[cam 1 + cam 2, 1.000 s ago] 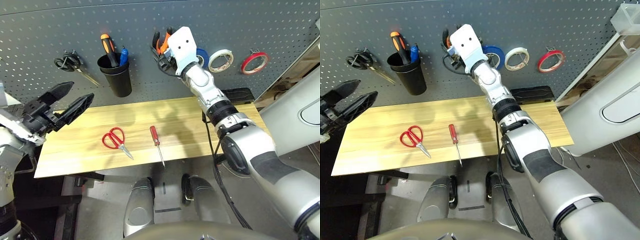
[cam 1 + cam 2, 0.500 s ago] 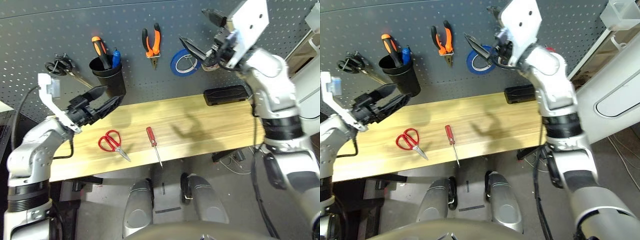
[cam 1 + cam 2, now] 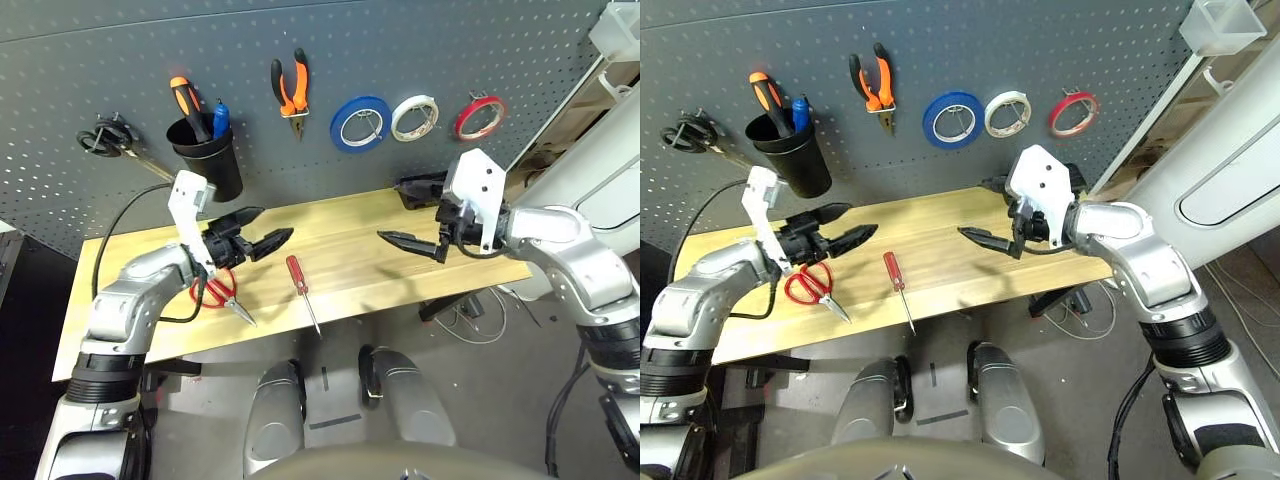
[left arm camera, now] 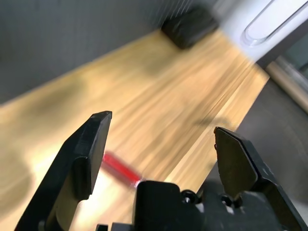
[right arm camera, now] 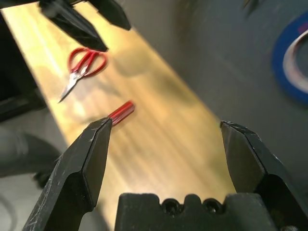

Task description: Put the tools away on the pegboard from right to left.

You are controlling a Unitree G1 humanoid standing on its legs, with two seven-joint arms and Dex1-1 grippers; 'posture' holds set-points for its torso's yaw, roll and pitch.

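Both sets of fingers gape empty, the red-handled screwdriver (image 3: 295, 272) lying between left gripper (image 3: 262, 232) and right gripper (image 3: 412, 215).

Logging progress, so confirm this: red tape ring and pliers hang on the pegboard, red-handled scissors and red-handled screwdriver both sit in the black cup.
Wrong on the last part. In the left eye view the red-handled scissors and red-handled screwdriver lie on the wooden table, not in the black cup. The red tape ring and pliers do hang on the pegboard.
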